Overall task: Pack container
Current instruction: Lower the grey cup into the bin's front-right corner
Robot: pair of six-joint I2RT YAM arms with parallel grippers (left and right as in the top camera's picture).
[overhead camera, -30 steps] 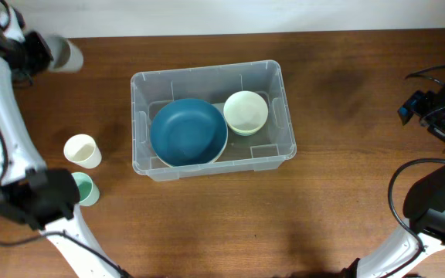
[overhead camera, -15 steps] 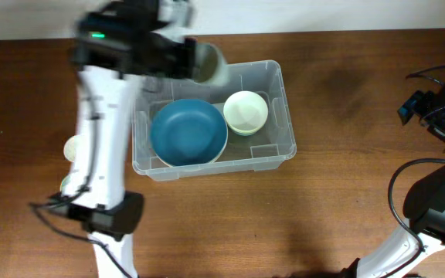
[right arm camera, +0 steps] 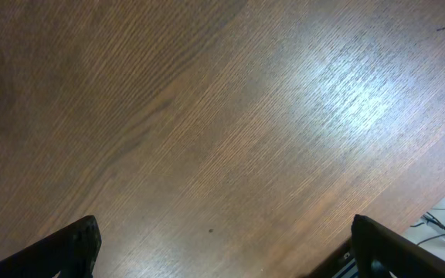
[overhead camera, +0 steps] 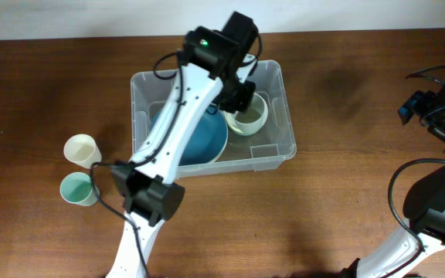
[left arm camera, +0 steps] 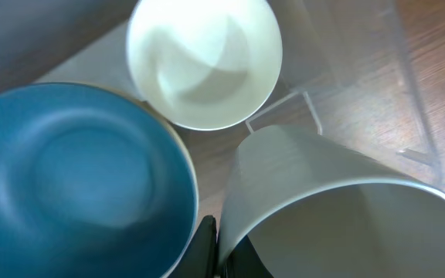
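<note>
Container [overhead camera: 273, 150] sits mid-table, holding a blue bowl [left arm camera: 68, 177] with a cream bowl [left arm camera: 203, 58] at its 3 o'clock. Overhead, my arm hides the grip. The left wrist view shows my left gripper [left arm camera: 216, 243] pinched onto a grey cup [left arm camera: 323, 224] above the bowls. The right wrist view shows my right gripper [right arm camera: 230, 251], spread wide over the table [right arm camera: 207, 116]. White cup [overhead camera: 81, 149] and teal cup [overhead camera: 76, 188] stand at the container's 8 o'clock.

Blue bowl [overhead camera: 213, 139] partly under the arm [overhead camera: 178, 112]; cup [left arm camera: 323, 208] past frame edge
</note>
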